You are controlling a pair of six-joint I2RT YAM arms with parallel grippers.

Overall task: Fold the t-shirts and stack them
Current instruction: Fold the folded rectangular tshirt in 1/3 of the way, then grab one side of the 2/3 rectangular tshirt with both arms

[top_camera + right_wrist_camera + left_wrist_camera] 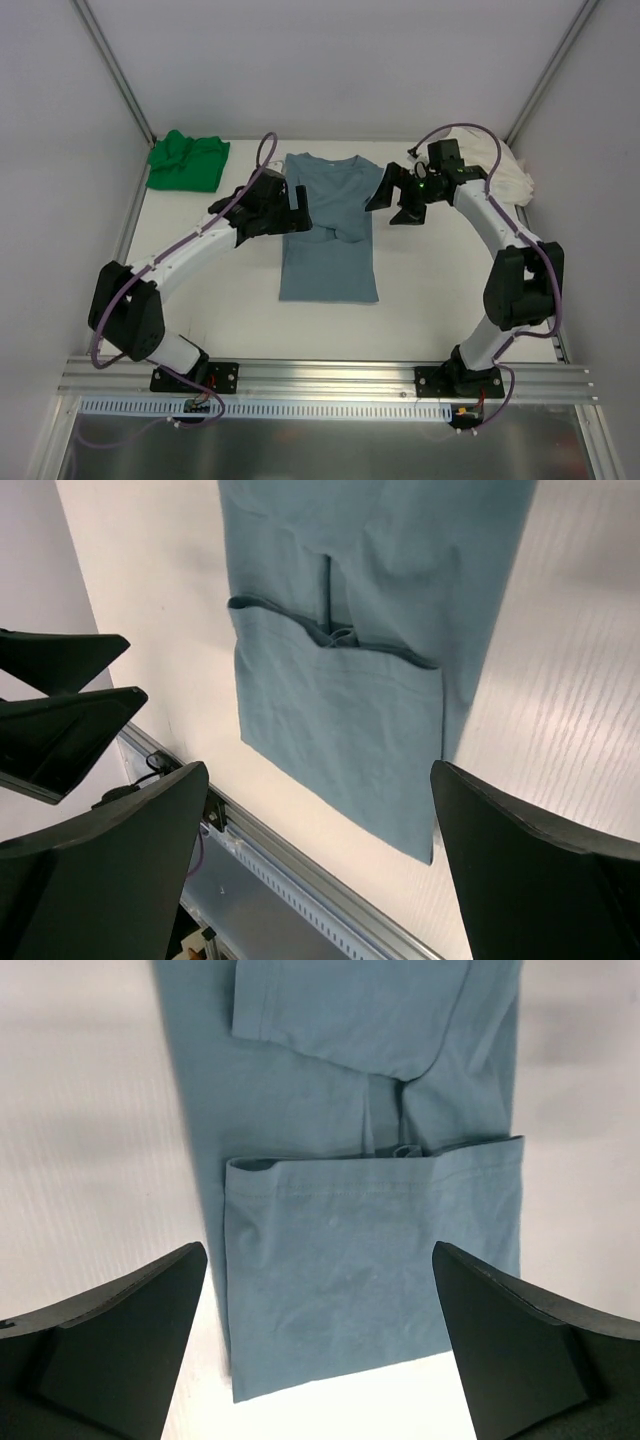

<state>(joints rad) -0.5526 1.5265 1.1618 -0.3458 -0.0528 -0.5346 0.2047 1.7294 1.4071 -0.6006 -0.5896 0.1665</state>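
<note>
blue-grey t-shirt [328,235] flat in the middle of the desk [430,290], sleeves [370,1270] already tucked in across the chest, trimmed to a narrow strip. long axis straight from far to near, collar at the far end, hem already folded up to the middle. left tool [288,207] spread wide and empty, over the strip's left edge level with the sleeves. right tool [395,203] spread wide too, empty, just off the right edge at the same level. left one closer, by a hair. next fold probably end over end, so a reach along that axis. green t-shirt [187,161] bunched far left, cream-white t-shirt [505,170] heaped far right, neither folded. no container in play, all three straight on the desk.
</note>
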